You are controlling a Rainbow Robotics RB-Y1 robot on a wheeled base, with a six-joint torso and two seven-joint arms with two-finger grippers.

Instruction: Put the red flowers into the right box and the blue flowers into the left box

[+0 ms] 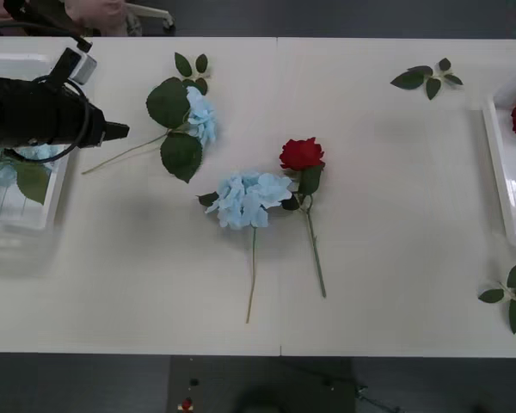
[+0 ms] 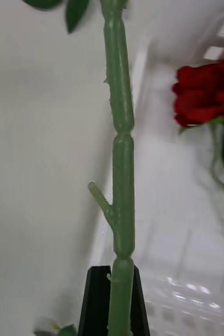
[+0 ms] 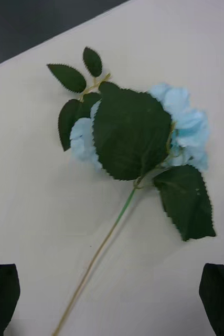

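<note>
blue flower (image 3: 185,128): lies on the table (image 1: 370,172), just beyond the left box (image 1: 17,219), below the left gripper (image 3: 112,299), fingers wide apart.
red stem (image 2: 119,173): clamped in the right gripper (image 2: 112,302) beside the right box (image 2: 195,294).
risk: thin stem could slip the pinch; a leaf may catch the box rim.

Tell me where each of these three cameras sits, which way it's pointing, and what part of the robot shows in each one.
Front view: above the arms, looking forward and down at the table; the left arm shows over the left box.
Right wrist view: on the right wrist, facing a green stem clamped in the right gripper, beside the right box holding a red rose.
Left wrist view: on the left wrist, facing a blue flower; the open left gripper frames it.
Shared: that blue flower also lies in the front view.
</note>
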